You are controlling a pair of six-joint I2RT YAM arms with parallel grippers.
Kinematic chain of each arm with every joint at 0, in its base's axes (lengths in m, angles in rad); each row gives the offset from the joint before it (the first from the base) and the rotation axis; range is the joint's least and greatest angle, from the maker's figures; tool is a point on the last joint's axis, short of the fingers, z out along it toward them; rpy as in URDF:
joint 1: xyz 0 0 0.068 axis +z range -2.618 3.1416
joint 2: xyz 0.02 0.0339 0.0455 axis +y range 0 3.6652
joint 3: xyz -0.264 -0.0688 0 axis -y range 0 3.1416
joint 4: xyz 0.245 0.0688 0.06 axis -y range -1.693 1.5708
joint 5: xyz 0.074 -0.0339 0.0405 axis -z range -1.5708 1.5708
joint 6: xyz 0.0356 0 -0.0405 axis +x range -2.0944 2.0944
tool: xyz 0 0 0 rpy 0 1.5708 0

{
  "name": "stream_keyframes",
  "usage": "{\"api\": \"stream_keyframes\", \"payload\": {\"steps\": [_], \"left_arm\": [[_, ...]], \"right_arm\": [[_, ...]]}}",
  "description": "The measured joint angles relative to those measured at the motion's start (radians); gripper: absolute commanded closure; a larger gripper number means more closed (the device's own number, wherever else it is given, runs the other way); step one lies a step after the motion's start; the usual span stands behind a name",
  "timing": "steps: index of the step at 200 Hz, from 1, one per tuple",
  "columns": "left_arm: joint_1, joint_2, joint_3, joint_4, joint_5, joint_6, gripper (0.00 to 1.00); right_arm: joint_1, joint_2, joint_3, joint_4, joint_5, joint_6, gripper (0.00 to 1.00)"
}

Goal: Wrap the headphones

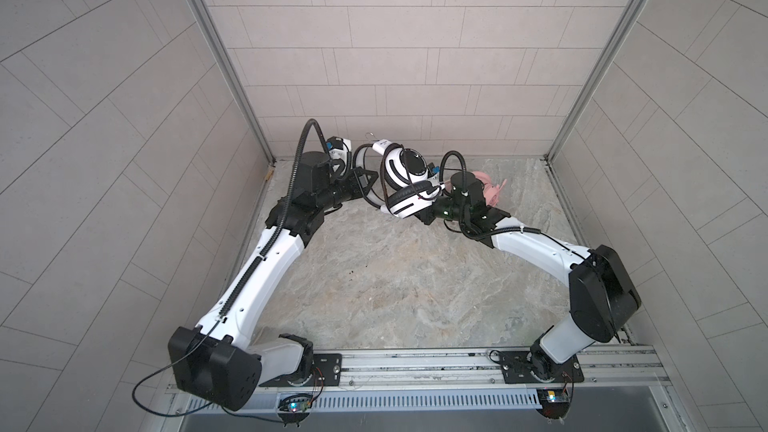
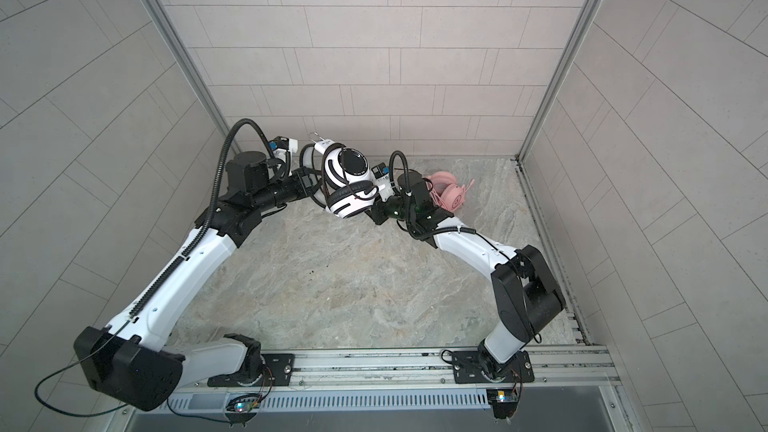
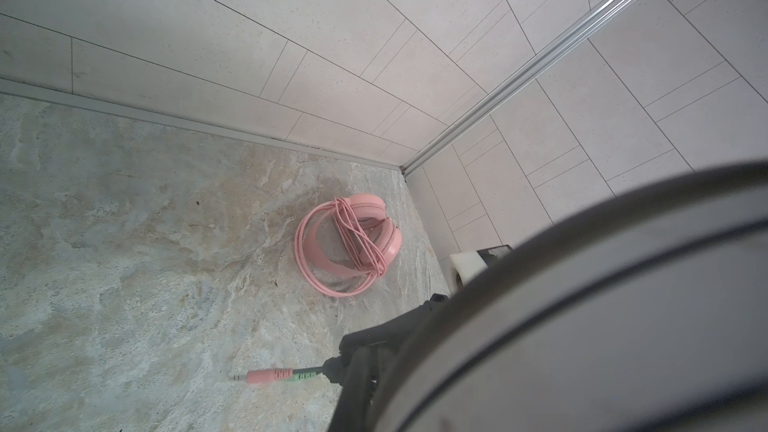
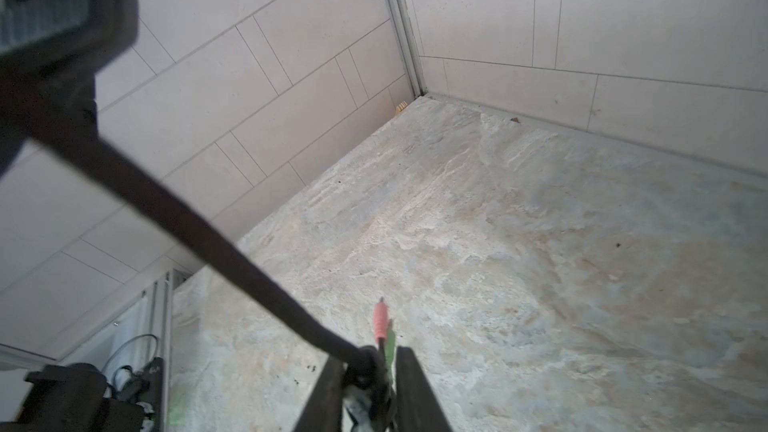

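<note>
The pink headset (image 3: 390, 243) has a pink cable (image 3: 357, 238), the white-and-black headset (image 1: 401, 170) pink and green plugs (image 3: 276, 376), the table (image 1: 374, 284) grey-beige marbling

White-and-black headset (image 1: 401, 168), centre: glossy hard plastic. Black cable (image 4: 249, 268): matt, rubbery. Pink headset (image 3: 388, 243): smooth satin plastic. Tabletop (image 1: 374, 284): mottled stone-look, matt, rough-looking. Walls (image 1: 374, 35): matt speckled panels. Bottom rail (image 1: 415, 361): brushed metal.

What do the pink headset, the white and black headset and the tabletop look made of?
Pink headset: probably matte plastic with a padded-looking band; even pink, no glare.
White-and-black headset: smooth hard plastic, likely; slight sheen on the cup.
Tabletop: stone-look surface, veined grey and tan; real stone or print, cannot tell.
</note>
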Motion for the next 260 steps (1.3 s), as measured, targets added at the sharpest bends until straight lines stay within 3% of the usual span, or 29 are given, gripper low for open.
{"api": "stream_keyframes", "payload": {"steps": [30, 55, 87, 120, 217, 260], "left_arm": [[0.000, 0.000, 0.000, -0.021, -0.064, -0.002, 1.00], [0.000, 0.000, -0.016, -0.030, -0.188, -0.031, 1.00], [0.000, 0.001, -0.073, -0.033, -0.381, -0.125, 1.00], [0.001, 0.047, -0.087, -0.050, -0.486, -0.180, 1.00], [0.000, 0.148, -0.177, 0.095, -0.460, -0.245, 1.00], [0.000, 0.148, -0.210, 0.186, -0.436, -0.308, 1.00]], "right_arm": [[0.000, -0.019, -0.045, 0.016, -0.003, 0.008, 0.89], [0.013, -0.077, -0.123, 0.038, 0.012, 0.049, 0.90], [0.085, -0.148, -0.175, 0.054, 0.054, 0.124, 0.90], [0.155, -0.153, -0.176, 0.103, 0.074, 0.205, 0.90], [0.145, 0.002, -0.168, 0.528, 0.014, 0.711, 0.92], [0.143, 0.024, -0.174, 0.652, 0.084, 0.780, 0.94]]}}
